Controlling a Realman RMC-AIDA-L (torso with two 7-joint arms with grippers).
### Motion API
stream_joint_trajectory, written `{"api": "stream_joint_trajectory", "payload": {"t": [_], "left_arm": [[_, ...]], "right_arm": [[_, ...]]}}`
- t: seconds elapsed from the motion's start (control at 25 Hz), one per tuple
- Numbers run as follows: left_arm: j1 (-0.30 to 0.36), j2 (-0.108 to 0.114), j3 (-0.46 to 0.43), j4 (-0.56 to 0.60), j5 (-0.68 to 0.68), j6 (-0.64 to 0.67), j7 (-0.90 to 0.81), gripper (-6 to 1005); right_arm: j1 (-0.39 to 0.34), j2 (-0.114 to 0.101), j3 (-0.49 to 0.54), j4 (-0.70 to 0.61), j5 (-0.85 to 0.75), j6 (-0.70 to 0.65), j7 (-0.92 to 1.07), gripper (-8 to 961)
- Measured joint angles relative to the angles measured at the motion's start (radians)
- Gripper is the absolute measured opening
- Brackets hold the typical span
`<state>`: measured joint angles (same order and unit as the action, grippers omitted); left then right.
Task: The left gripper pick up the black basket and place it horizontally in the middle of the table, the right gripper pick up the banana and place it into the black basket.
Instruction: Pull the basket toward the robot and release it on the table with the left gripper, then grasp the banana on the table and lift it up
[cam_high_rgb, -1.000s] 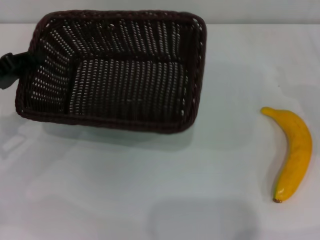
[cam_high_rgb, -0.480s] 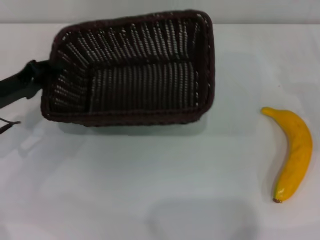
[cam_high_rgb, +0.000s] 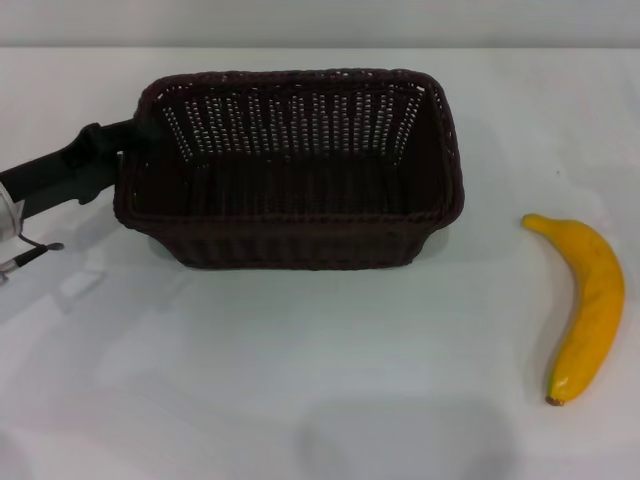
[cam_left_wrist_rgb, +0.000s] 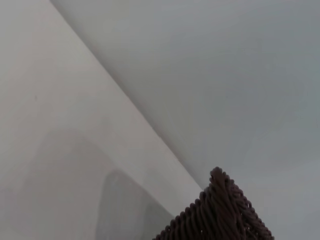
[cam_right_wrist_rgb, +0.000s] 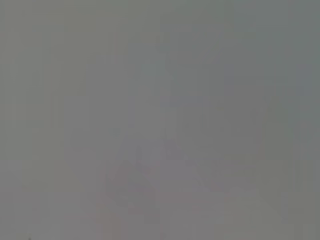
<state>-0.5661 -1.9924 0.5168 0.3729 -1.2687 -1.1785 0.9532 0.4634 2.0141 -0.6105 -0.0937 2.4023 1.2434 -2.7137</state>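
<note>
The black basket (cam_high_rgb: 290, 170) lies lengthwise across the middle of the white table (cam_high_rgb: 300, 360) in the head view, opening up, near level. My left gripper (cam_high_rgb: 128, 140) reaches in from the left and is shut on the basket's left rim. A corner of the braided rim (cam_left_wrist_rgb: 220, 210) shows in the left wrist view. The yellow banana (cam_high_rgb: 585, 305) lies on the table at the right, apart from the basket. My right gripper is out of view; its wrist view shows only plain grey.
A thin cable end (cam_high_rgb: 25, 255) of the left arm hangs near the table's left edge. The table's far edge (cam_high_rgb: 320, 47) runs just behind the basket. Bare tabletop lies in front of the basket and between basket and banana.
The left gripper has carried the basket rightward and toward me, and the basket has tipped from steeply tilted to nearly level. The banana has not moved.
</note>
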Motion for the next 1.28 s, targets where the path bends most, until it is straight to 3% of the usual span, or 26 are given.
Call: {"api": "stream_joint_trajectory", "payload": {"t": [0.2,0.32,0.48,0.68,0.8,0.92,0.96,1.0,1.12,1.2,1.28], "left_arm": [[0.015,-0.005,-0.003,0.009,-0.003,-0.048,0.003,328],[0.037,-0.005,-0.008,0.04,-0.019,-0.071,0.015,581],[0.098,-0.007,-0.009,0.115,-0.102,-0.113,0.061,624],[0.169,-0.006,-0.01,0.135,-0.309,-0.144,0.255,636],[0.199,-0.016,-0.012,0.128,-0.382,-0.099,0.401,636],[0.231,-0.057,-0.012,0.111,-0.491,-0.004,0.644,635],[0.231,-0.057,-0.012,0.111,-0.491,-0.004,0.644,635],[0.247,-0.074,-0.012,0.09,-0.57,0.039,0.761,635],[0.258,-0.083,-0.012,0.012,-0.709,0.052,0.944,632],[0.259,-0.083,-0.012,-0.034,-0.782,0.051,1.016,630],[0.26,-0.082,-0.012,-0.056,-0.816,0.052,1.055,628]], "right_arm": [[-0.002,0.0,0.0,0.0,0.0,0.0,0.0,821],[-0.003,0.0,0.0,0.0,0.0,0.0,0.001,821],[-0.008,0.0,-0.002,0.0,-0.002,0.005,0.012,821],[-0.03,-0.006,-0.071,-0.025,-0.024,0.017,0.124,820],[-0.077,-0.026,-0.181,-0.131,-0.047,-0.011,0.343,819],[-0.137,-0.074,-0.273,-0.293,-0.143,-0.046,0.652,814],[-0.154,-0.099,-0.295,-0.362,-0.219,-0.051,0.774,812],[-0.163,-0.117,-0.301,-0.414,-0.289,-0.05,0.869,811],[-0.174,-0.168,-0.307,-0.599,-0.555,-0.033,1.165,807],[-0.176,-0.181,-0.303,-0.742,-0.746,-0.014,1.347,804],[-0.177,-0.178,-0.3,-0.885,-0.93,0.006,1.534,802]]}}
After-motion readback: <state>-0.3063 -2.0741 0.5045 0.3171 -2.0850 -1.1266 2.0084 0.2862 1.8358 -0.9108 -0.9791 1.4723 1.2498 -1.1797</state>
